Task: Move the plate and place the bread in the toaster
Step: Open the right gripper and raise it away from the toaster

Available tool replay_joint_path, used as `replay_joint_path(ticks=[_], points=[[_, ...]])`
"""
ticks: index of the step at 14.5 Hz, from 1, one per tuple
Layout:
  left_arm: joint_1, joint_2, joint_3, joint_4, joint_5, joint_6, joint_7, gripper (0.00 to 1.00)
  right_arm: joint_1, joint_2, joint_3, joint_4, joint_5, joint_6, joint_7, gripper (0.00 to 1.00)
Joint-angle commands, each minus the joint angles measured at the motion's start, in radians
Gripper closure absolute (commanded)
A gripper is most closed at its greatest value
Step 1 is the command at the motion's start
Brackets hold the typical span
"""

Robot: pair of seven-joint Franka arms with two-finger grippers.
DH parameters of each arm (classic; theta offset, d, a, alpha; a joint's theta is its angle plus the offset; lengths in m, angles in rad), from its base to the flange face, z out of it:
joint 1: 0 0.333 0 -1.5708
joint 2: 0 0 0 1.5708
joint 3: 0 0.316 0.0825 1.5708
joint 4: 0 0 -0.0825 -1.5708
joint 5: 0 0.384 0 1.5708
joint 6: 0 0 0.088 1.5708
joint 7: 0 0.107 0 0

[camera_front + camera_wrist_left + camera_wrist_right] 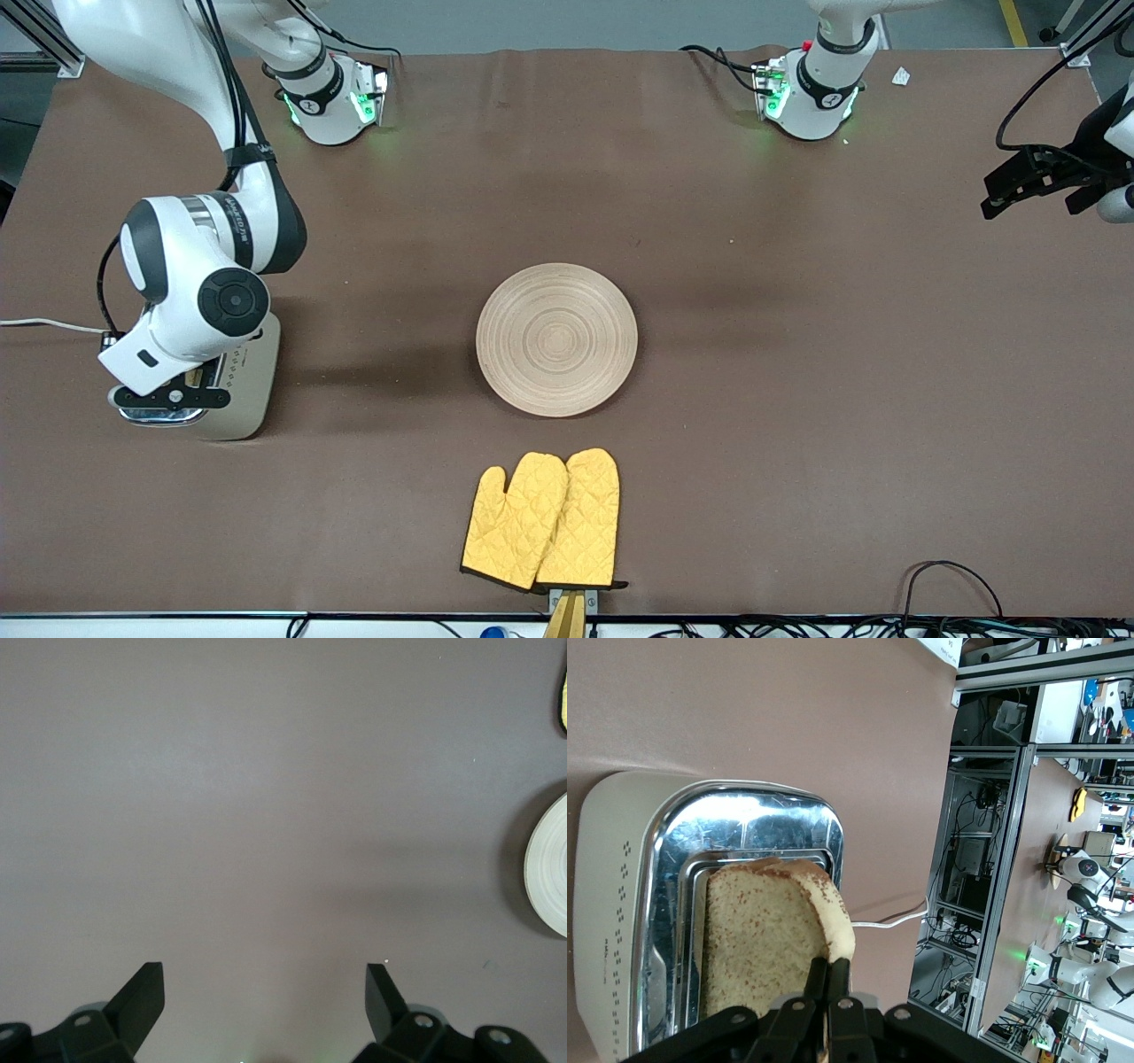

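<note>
The cream toaster (244, 390) stands at the right arm's end of the table. My right gripper (173, 397) is over its chrome top. In the right wrist view this gripper (828, 970) is shut on the crust edge of the brown bread slice (762, 930), which stands partly down in a slot of the toaster (620, 868). The arm hides the bread in the front view. The wooden plate (556, 339) lies empty at mid-table; its rim shows in the left wrist view (549, 866). My left gripper (1010, 190) waits open and empty (266, 979) above bare table at the left arm's end.
Two yellow oven mitts (542, 521) lie nearer to the front camera than the plate, by the table's edge. The toaster's white cord (44, 324) runs off the right arm's end of the table. Cables lie along the front edge.
</note>
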Motion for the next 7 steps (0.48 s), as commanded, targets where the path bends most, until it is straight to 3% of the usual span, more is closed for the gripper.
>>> replay_joint_path(ticks=[1,2,3,7], points=[[0.003,0.000,-0.003,0.014,0.017,-0.007,0.011,0.00,-0.054,0.004,0.004,0.005,0.098,0.056,0.002,0.35],[0.003,-0.002,-0.002,0.013,0.017,-0.007,0.013,0.00,-0.071,0.004,0.004,0.005,0.139,0.105,0.000,0.09],[0.005,-0.002,-0.002,0.014,0.017,-0.007,0.013,0.00,-0.082,0.003,0.004,0.007,0.174,0.120,0.000,0.00],[0.003,-0.003,-0.002,0.014,0.017,-0.007,0.014,0.00,-0.117,-0.019,0.001,0.103,0.380,0.086,-0.029,0.00]])
